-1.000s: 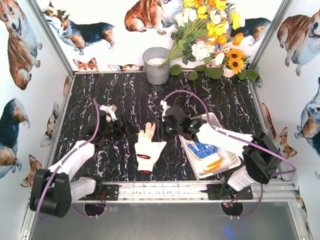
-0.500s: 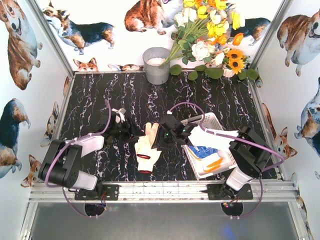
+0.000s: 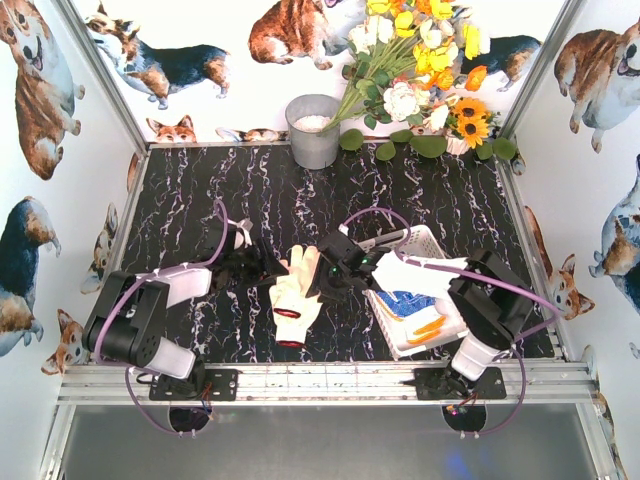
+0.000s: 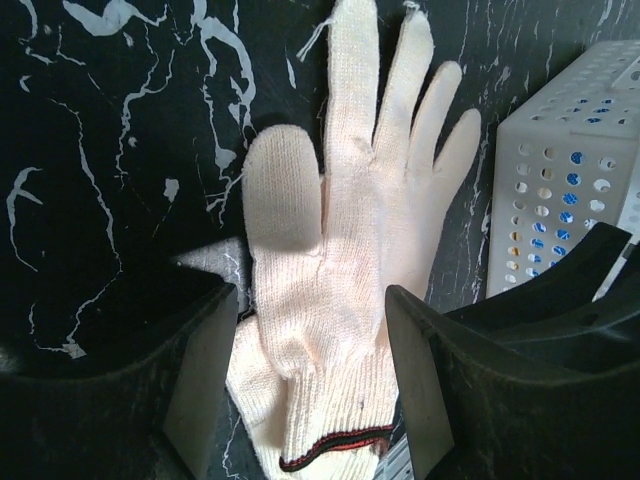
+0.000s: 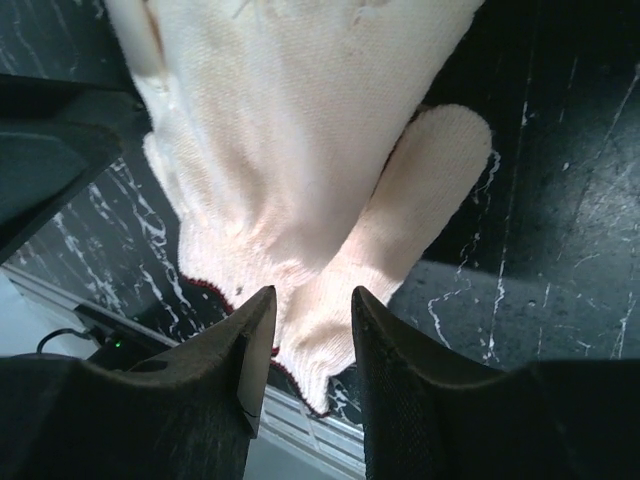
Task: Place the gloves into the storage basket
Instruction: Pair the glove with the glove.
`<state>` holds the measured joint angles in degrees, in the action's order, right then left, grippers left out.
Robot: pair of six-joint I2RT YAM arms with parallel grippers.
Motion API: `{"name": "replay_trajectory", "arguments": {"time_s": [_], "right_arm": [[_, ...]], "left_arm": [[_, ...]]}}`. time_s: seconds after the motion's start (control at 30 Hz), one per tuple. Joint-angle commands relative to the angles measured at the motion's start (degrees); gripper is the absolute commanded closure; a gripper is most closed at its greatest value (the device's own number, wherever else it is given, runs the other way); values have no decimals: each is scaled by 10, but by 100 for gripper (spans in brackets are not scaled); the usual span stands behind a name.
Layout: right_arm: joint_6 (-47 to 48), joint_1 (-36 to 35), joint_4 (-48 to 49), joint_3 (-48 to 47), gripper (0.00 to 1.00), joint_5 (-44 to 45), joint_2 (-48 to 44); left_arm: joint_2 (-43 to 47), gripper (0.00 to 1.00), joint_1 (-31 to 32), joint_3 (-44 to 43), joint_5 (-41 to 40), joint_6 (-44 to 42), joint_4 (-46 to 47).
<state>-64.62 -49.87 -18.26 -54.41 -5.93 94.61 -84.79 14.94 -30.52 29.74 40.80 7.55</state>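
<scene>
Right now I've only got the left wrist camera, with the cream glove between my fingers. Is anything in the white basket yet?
Observer: Yes. The top camera shows the storage basket holding a blue-dotted glove and a yellow-palmed glove.
Operator: Where's the right gripper?
Observer: The right wrist camera shows the right gripper open over the cuff end of the cream glove, by the base of its thumb.
Operator: Anything farther back?
Observer: A grey bucket stands at the far edge of the table.
</scene>
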Motion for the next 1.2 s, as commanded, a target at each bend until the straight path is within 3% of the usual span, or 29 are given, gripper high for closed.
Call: {"name": "replay_trajectory", "arguments": {"time_s": [0.0, 0.13, 0.43, 0.7, 0.83, 1.03, 1.17], "right_arm": [[5, -1, 1, -26, 61, 16, 19], [13, -1, 1, -39, 61, 14, 31], [29, -1, 1, -54, 62, 22, 44], [31, -1, 9, -69, 64, 17, 74], [35, -1, 9, -70, 74, 23, 68], [49, -1, -4, -80, 94, 20, 62], [54, -1, -3, -78, 100, 14, 51]], "left_arm": [[-6, 44, 2, 0, -17, -20, 0], [-32, 49, 2, 3, 5, -3, 44], [-73, 73, 2, -9, 7, -14, 55], [-82, 77, 4, 4, 16, 6, 88], [-93, 82, 8, 5, 26, 16, 109], [-90, 100, 8, -8, 28, 20, 108], [-65, 100, 8, -12, 15, 19, 91]]}}
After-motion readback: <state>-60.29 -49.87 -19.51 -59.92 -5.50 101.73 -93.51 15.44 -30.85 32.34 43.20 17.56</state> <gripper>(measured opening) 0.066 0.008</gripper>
